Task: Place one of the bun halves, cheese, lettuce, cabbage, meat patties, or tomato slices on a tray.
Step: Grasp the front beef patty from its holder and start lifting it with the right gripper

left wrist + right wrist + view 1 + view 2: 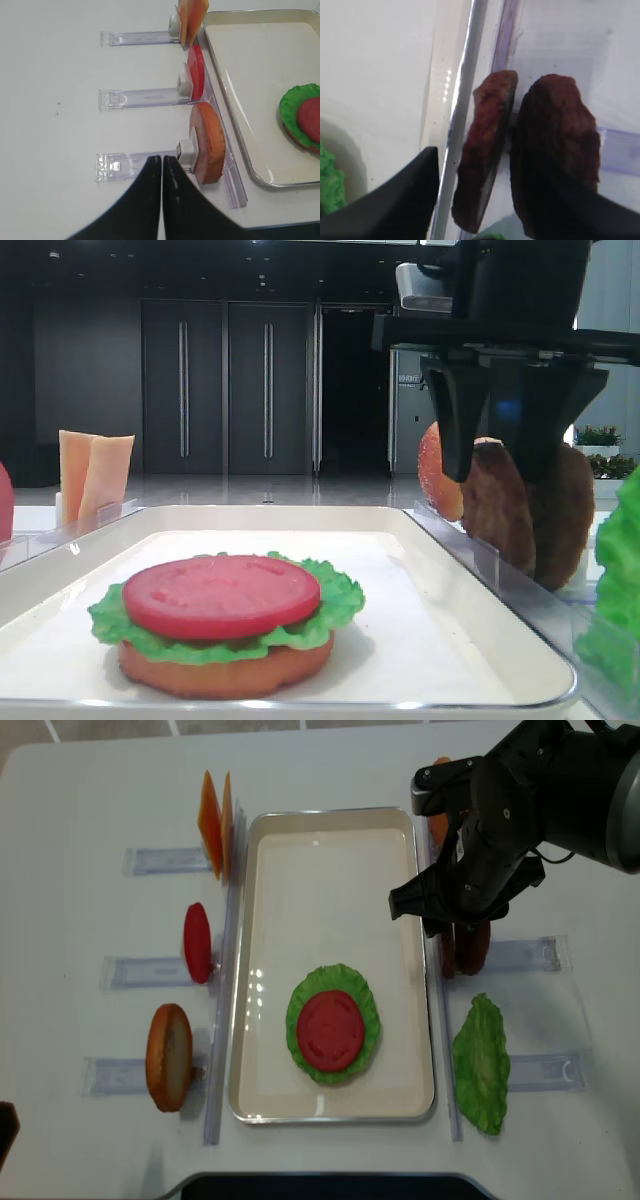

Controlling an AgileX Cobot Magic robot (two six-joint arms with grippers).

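I see a white table (80, 780), and behind it, in the low view, a dark room with tall grey doors (225, 390).

In the middle lies the big white tray (330, 850). On it sits a flat bun base (225, 670) with green lettuce (330, 605) on top and a red tomato slice (330, 1028) on top of that.

Clear plastic racks (140, 97) stand along both long sides of the tray. On the left side, thin orange cheese slices (216, 820) stand up at the far end. A second tomato slice (197, 942) stands on its edge in the middle rack. A golden bun half (169, 1056) stands on its edge in the near rack.

On the right side, the two meat patties (520, 155) stand on edge, side by side, just past the tray's rim. A loose lettuce leaf (481, 1065) lies nearer to me. Another bun (437, 472) shows behind the patties.

My right claw (495, 197) hangs over the patties with its black fingers (395, 200) about half open. One finger is on the tray side and the other is between the two patties. It has not gripped them, as far as I can tell.

My left claw (162, 167) is closed tight with nothing in it. It points at the near rack, just beside the bun half.
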